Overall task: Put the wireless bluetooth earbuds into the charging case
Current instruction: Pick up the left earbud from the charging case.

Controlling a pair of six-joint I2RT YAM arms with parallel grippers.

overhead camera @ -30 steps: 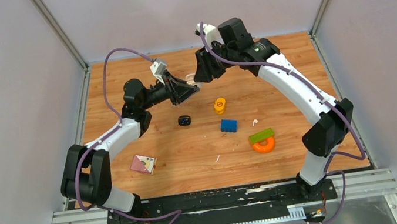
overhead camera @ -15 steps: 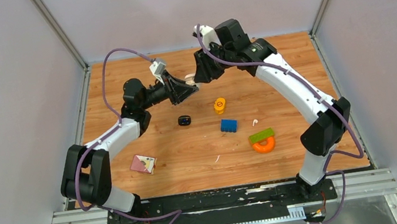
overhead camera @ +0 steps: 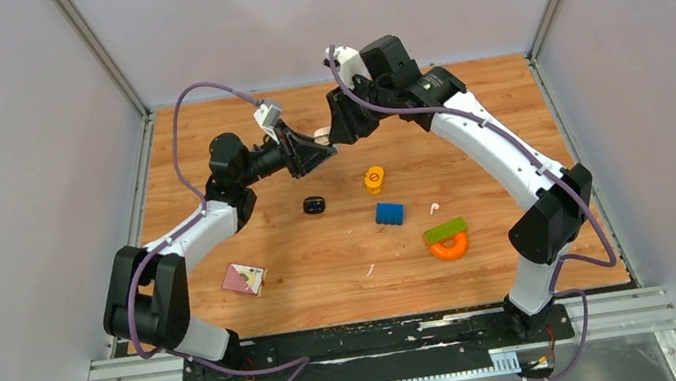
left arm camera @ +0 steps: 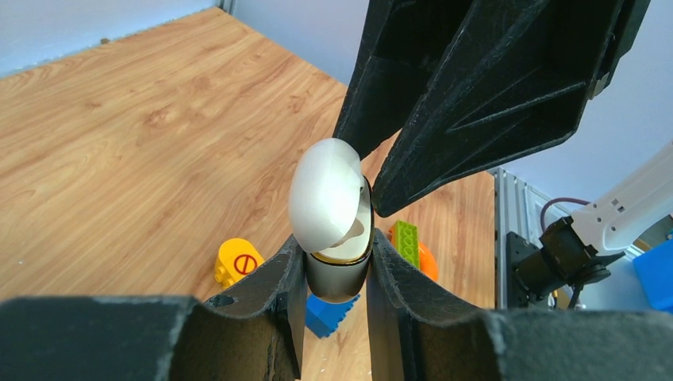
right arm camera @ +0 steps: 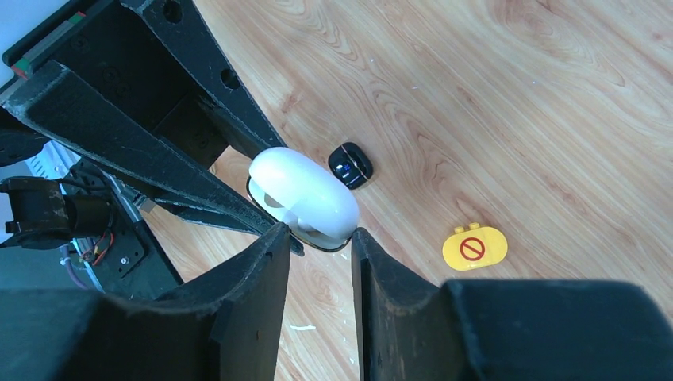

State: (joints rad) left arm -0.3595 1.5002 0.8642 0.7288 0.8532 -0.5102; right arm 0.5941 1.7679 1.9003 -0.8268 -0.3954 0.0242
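Right hand edged left; left wrist view shows charging case ajar.

Yellow block, blue brick, green brick touching orange ring, perhaps a pink card.

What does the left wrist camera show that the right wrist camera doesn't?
Only the left wrist view shows the blue brick and the green brick. Only the right wrist view shows the small black case. Both show the open white charging case and the yellow block.
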